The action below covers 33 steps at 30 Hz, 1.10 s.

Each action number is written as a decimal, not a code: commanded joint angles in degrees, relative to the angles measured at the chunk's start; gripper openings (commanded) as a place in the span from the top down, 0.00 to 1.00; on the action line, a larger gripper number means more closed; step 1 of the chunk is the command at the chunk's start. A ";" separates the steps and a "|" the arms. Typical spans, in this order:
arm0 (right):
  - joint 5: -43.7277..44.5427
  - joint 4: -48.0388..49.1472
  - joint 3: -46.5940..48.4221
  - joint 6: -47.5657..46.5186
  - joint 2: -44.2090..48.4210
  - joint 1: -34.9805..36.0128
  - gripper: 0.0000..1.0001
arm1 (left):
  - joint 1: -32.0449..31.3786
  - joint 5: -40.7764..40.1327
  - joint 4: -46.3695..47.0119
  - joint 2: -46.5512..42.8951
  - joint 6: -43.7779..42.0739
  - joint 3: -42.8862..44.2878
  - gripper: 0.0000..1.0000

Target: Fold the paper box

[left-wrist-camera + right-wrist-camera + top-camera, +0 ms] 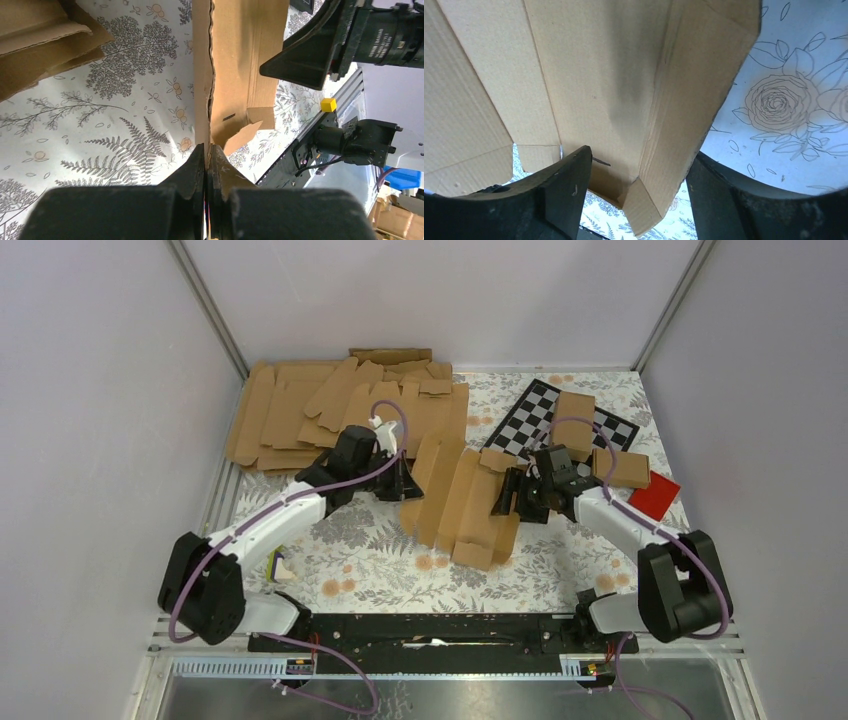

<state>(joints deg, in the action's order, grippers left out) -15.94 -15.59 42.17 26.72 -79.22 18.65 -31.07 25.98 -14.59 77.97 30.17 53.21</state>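
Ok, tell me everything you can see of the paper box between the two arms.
The paper box is plain brown corrugated cardboard, a die-cut sheet with creases and small end flaps, partly folded into upright ridges on the table. The left gripper is shut on one edge; the right gripper, fingers open, straddles a bent panel.

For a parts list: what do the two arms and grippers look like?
The left arm and right arm have white link shells and bulky black joint housings. A purple cable loops along each. The left gripper and right gripper are matte black with tapered, wedge-shaped fingers.
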 commanded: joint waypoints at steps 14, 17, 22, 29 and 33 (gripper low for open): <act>18.55 13.80 -10.99 2.36 29.02 0.42 0.00 | -0.12 -11.57 5.85 -17.69 -3.39 -4.97 1.00; 17.37 17.26 -13.96 6.17 31.45 0.42 0.01 | -0.13 -11.08 6.03 -18.07 -2.00 -4.79 1.00; 14.28 21.14 -14.46 11.41 31.27 0.42 0.00 | -0.03 -18.54 5.33 -19.01 5.42 -6.13 1.00; 10.47 25.68 -15.70 13.44 28.26 0.42 0.00 | 0.02 -20.33 2.59 -18.20 3.72 -6.11 1.00; 11.19 25.23 -15.72 12.54 27.56 0.42 0.00 | 0.04 -15.33 2.52 -16.26 1.24 -5.11 1.00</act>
<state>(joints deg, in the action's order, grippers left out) -4.21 6.85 26.59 38.92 -51.11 18.74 -31.05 7.11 -14.06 60.47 34.24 46.35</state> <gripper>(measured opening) 0.993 0.018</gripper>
